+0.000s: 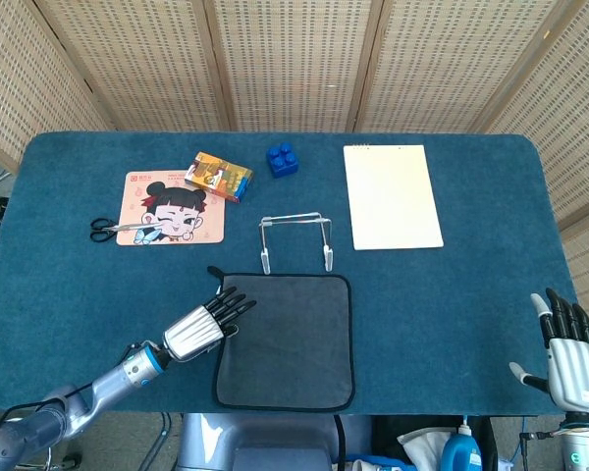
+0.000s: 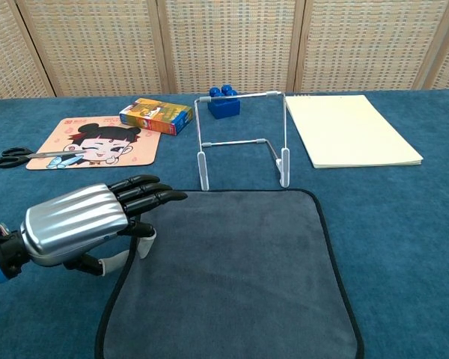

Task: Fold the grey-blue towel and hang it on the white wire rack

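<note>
The grey-blue towel (image 1: pixel 293 339) (image 2: pixel 239 277) lies flat and unfolded near the table's front edge. Just behind it stands the white wire rack (image 1: pixel 294 238) (image 2: pixel 243 142), with nothing hanging on it. My left hand (image 1: pixel 204 327) (image 2: pixel 86 224) is at the towel's left edge, its fingers stretched out over the far-left corner. Its thumb points down at the hem, and the towel's edge is pinched between it and the index finger. My right hand (image 1: pixel 566 355) hovers with fingers spread past the table's front right corner, holding nothing; the chest view does not show it.
A yellow notepad (image 1: pixel 391 194) (image 2: pixel 352 129) lies at the back right. A blue brick (image 1: pixel 282 158) (image 2: pixel 222 102) and a colourful box (image 1: pixel 219 176) (image 2: pixel 156 116) sit behind the rack. A cartoon mat (image 1: pixel 172 207) (image 2: pixel 97 142) with scissors (image 1: pixel 113 229) (image 2: pixel 22 156) lies at the left.
</note>
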`<state>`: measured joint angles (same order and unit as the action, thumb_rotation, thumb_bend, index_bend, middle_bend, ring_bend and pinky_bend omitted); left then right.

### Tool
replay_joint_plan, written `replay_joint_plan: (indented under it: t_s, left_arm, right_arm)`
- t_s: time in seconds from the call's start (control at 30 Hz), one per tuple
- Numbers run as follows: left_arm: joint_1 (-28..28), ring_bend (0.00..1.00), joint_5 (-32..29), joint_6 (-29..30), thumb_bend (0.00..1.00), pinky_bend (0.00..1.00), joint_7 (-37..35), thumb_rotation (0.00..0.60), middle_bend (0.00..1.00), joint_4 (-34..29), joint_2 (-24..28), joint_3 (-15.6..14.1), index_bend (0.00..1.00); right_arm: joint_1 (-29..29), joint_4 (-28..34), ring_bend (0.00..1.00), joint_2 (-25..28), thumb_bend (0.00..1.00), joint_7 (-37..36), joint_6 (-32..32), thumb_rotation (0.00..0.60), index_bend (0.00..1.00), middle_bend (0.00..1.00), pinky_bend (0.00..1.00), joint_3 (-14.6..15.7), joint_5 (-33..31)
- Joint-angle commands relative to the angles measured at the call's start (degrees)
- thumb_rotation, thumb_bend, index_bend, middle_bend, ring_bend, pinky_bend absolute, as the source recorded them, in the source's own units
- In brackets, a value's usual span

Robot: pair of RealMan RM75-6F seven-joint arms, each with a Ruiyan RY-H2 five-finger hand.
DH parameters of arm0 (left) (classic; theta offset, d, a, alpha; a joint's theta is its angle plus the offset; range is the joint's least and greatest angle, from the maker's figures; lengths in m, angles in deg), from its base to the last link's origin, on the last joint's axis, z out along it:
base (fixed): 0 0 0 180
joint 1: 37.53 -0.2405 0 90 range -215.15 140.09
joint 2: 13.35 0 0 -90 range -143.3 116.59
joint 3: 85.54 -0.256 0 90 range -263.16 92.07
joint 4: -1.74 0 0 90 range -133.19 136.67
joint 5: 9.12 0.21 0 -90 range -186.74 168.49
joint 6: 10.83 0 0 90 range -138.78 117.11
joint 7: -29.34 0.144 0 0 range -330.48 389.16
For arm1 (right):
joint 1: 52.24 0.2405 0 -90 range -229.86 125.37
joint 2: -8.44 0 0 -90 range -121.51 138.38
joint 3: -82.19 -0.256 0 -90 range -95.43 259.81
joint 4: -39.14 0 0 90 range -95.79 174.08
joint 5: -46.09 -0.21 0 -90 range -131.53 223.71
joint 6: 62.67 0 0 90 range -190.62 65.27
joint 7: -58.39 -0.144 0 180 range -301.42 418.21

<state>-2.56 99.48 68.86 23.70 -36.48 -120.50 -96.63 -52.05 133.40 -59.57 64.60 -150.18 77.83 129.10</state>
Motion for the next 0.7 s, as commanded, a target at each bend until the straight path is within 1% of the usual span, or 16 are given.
replay_joint_plan:
  t_s: [0.03,0.13,0.23,0.43,0.7]
  left_arm:
    - [-0.14,0.0,-0.23,0.19,0.5,0.0,-0.35,0.6,0.0,0.21,-0.11,0.0,0.65]
    - [-0.21,0.0,-0.32,0.39,0.51,0.0,-0.63,0.6,0.0,0.6,-0.16,-0.13,0.7]
    - [-0.23,0.0,-0.35,0.68,0.51,0.0,-0.99,0.6,0.0,0.81,0.1,-0.26,0.73]
    - [-0.93,0.0,-0.86,2.05,0.52,0.0,-2.47,0.6,0.0,0.86,2.32,-0.47,0.74]
    - [-2.27,0.0,-1.65,2.75,0.52,0.0,-5.36,0.6,0.0,3.67,5.35,-1.2,0.74]
  right_arm:
    - [0.01,0.08,0.0,-0.02,0.0,-0.15,0.03,0.6,0.0,0.0,0.0,0.03,0.05]
    - [0.03,0.1,0.0,0.02,0.0,-0.31,0.09,0.6,0.0,0.0,0.0,0.09,0.13]
    - [0.04,0.13,0.0,0.04,0.0,-0.45,0.11,0.6,0.0,0.0,0.0,0.1,0.16]
    - [0.04,0.11,0.0,0.08,0.0,-0.61,0.2,0.6,0.0,0.0,0.0,0.15,0.12]
    - [0.16,0.47,0.0,-0.21,0.0,0.47,0.26,0.6,0.0,0.0,0.0,0.29,0.32]
